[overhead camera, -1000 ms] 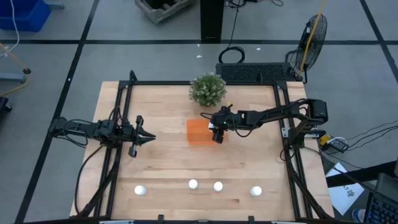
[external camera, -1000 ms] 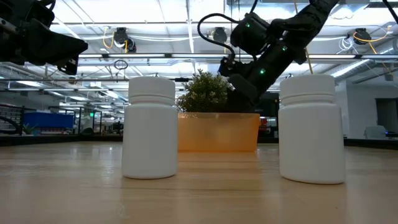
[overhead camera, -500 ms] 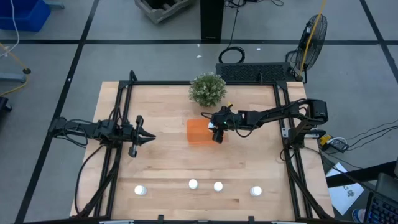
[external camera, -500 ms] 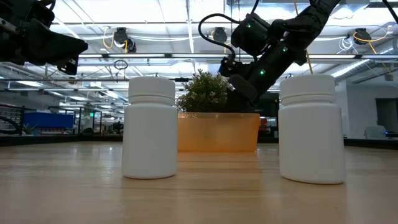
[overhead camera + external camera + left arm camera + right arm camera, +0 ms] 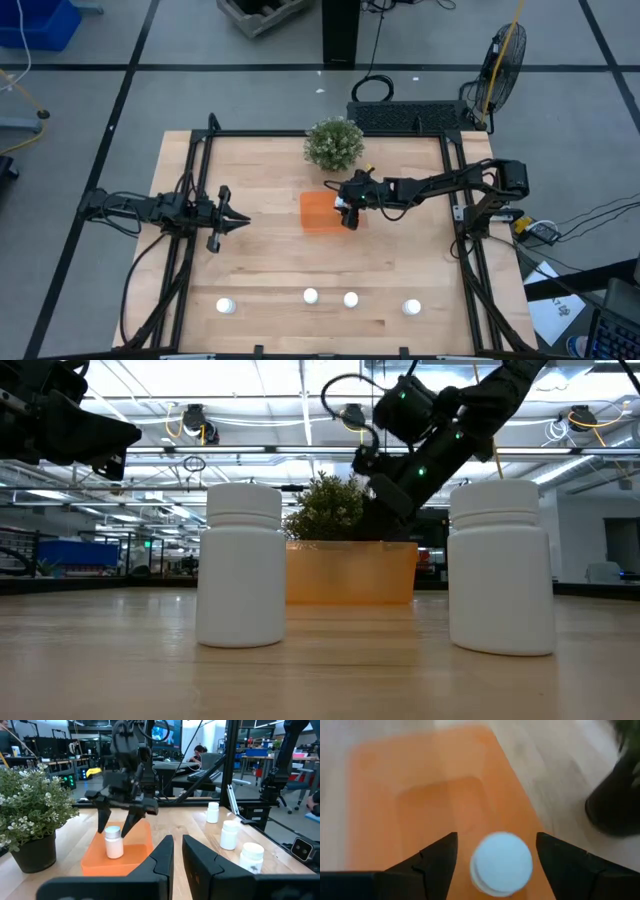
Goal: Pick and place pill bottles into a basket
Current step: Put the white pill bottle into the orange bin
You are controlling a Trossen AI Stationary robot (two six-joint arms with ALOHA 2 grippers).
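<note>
Right fingers (image 5: pixel 120 817) spread — pill bottle (image 5: pixel 114 841) upright in basket (image 5: pixel 137 851).

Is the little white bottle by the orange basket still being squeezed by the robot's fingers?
No. The right end effector has its fingers spread apart on either side of the bottle, which stands in the basket.

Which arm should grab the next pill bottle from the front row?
Probably the left: its claw is shut and free. The right claw is open around a bottle in the basket.
</note>
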